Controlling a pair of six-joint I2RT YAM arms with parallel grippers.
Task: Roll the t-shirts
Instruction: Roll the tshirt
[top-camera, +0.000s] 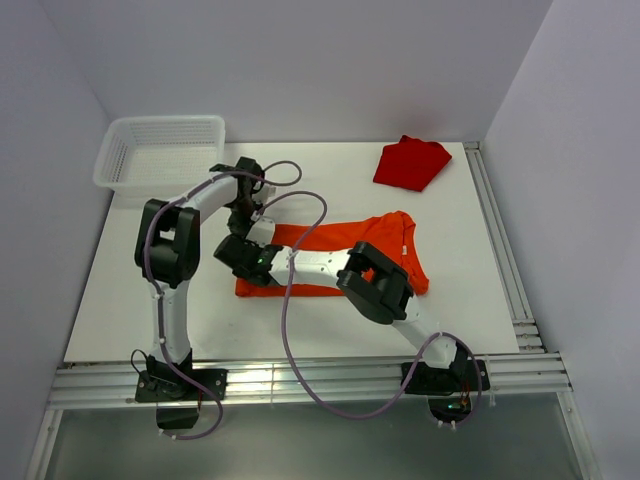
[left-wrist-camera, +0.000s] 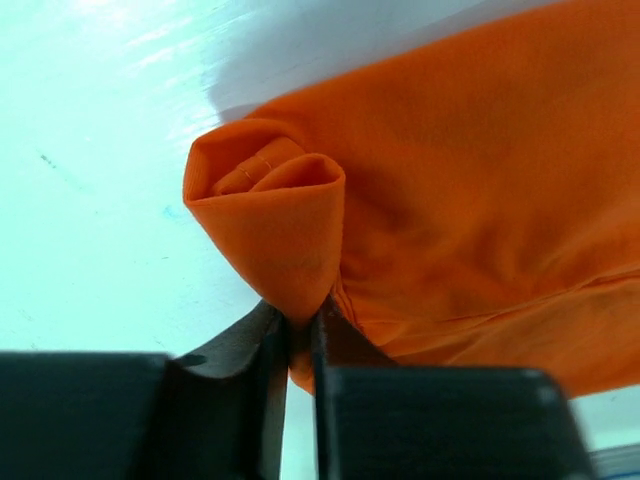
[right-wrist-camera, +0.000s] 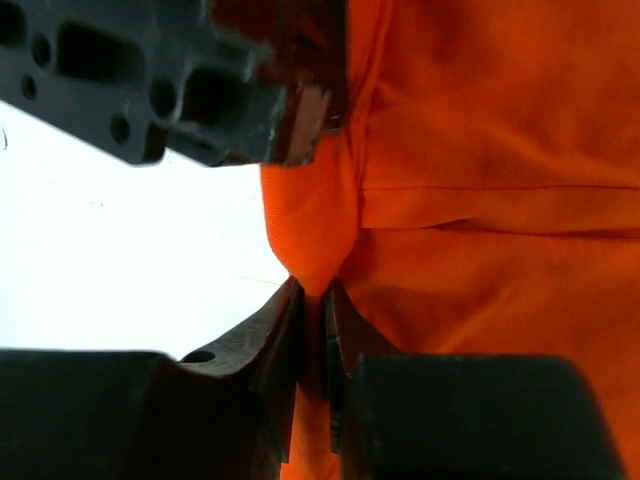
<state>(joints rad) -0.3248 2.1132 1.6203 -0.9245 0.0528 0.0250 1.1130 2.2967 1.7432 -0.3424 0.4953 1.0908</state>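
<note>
My left claw (left-wrist-camera: 300, 335) clenched on curled corner of orange t-shirt (top-camera: 395, 240). My right claw (right-wrist-camera: 318, 300) pinching edge fold just beside. Shirt flat at centre of table (top-camera: 130, 300); red t-shirt (top-camera: 410, 163) at 1 o'clock, well apart.

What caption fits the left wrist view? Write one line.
Left gripper pinches a curled corner of the orange t-shirt on the white table.
</note>
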